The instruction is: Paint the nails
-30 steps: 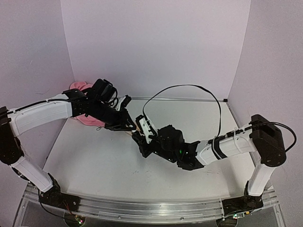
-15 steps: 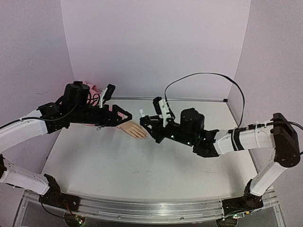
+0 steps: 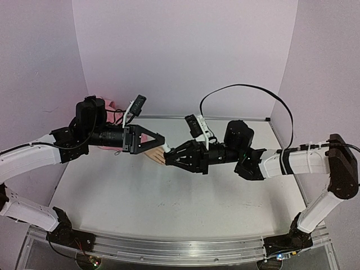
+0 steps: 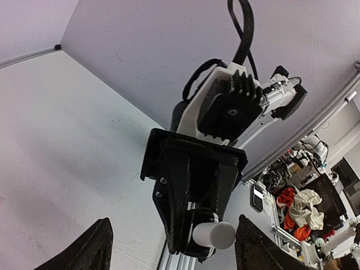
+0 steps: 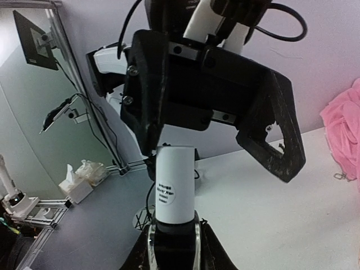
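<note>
The beige mannequin hand [image 3: 154,155] lies on the table below both grippers, mostly covered by them. Its pink sleeve [image 3: 104,147] runs off to the left, and its nails cannot be made out. My left gripper [image 3: 158,140] hangs open and points right, with nothing between its fingers [image 4: 93,248]. Facing it tip to tip, my right gripper [image 3: 169,159] is shut on a small white bottle [image 5: 175,188], held by its dark lower part. The left wrist view shows the bottle [image 4: 214,235] at a slant, between and beyond the open left fingers.
Lilac walls enclose the white table [image 3: 169,208] on three sides. A black cable [image 3: 247,89] arches over the right arm. More pink cloth [image 5: 344,130] lies at the back left corner.
My left gripper has opened, drawn back left and risen off the mannequin hand. The right gripper, still shut on the bottle, has lifted and turned until it faces the left one.
</note>
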Robot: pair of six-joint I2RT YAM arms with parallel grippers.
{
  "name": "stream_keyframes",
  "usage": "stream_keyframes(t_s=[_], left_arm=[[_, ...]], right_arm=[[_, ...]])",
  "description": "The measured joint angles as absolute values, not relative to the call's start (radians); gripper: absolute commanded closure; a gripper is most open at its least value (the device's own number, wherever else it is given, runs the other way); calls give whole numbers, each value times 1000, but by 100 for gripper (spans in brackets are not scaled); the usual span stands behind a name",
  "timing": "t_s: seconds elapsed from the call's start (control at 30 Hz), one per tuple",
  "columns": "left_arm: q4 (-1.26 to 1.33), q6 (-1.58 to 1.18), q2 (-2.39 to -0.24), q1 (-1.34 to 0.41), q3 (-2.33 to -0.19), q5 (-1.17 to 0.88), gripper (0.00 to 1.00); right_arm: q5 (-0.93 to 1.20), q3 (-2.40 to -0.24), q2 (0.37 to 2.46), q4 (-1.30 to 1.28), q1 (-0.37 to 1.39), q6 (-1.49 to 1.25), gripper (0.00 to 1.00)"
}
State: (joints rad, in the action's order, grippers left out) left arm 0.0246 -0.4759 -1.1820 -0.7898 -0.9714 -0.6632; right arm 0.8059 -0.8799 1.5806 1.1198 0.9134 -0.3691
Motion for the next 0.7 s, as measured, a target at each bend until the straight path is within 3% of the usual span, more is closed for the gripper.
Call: stream_keyframes(t_s=[0.13, 0.6, 0.7], left_arm=[[46, -463, -1201, -811, -987, -730, 35], [77, -418, -1232, -857, -996, -790, 74], [80, -416, -1235, -855, -997, -781, 89]], right_arm=[[867, -880, 1592, 1149, 913, -399, 100], [896, -899, 1621, 1187, 913, -457, 100], [888, -899, 1621, 1191, 913, -458, 100]])
